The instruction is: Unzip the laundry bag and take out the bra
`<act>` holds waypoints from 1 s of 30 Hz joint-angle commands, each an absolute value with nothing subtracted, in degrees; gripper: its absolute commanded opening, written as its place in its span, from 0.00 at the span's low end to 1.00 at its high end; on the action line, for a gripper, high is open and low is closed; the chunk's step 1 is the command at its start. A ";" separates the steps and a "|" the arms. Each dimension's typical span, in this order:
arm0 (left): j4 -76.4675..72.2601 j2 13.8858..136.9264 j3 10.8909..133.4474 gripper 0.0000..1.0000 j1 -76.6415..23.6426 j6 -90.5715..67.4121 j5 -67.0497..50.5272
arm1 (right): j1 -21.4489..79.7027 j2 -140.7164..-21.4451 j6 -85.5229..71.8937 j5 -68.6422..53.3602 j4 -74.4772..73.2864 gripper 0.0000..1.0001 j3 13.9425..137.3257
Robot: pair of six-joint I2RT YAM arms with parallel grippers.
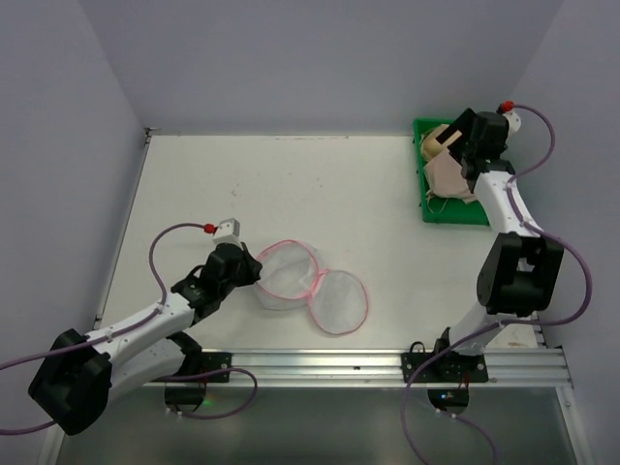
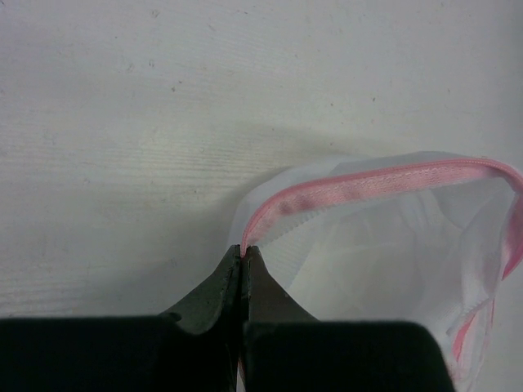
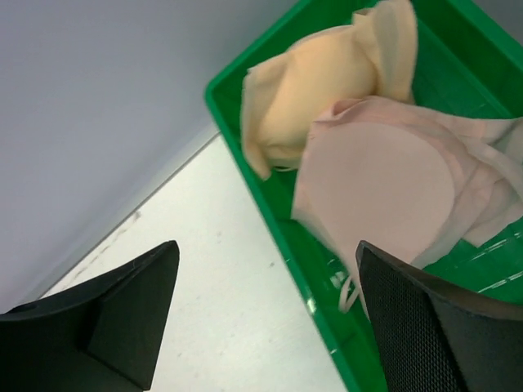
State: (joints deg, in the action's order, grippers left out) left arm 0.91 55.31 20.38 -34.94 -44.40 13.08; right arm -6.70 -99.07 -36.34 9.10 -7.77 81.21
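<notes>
While one laundry bag [image 1: 284,271] lies unzipped and gaping on the white surface [image 1: 291,184], the left hand [image 2: 243,253] reaches in low from the near-left corner, its two fingers clamped tight on the bag's pink zip edge. Over at the far right, two bras sit in the single green tray [image 3: 458,49], a tan one and a pink one heaped together. The right hand [image 3: 268,249] hovers above the tray's edge, angled downward, its fingers spread wide and gripping nothing.
</notes>
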 commanded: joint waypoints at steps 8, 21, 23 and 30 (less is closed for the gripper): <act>-6.06 61.34 23.03 0.00 -35.07 -45.88 12.22 | 8.86 -74.99 -36.65 -4.12 -13.44 0.87 57.78; -2.99 67.85 28.65 0.00 -34.81 -51.50 21.09 | 26.53 -64.60 -44.38 -16.78 -13.79 0.82 32.96; -1.67 68.03 30.23 0.00 -34.45 -51.68 22.41 | 29.52 -65.65 -44.30 -19.14 -15.03 0.82 33.48; 0.61 67.59 32.34 0.00 -33.23 -51.50 24.70 | 31.46 -71.44 -44.92 -22.85 -11.08 0.75 33.48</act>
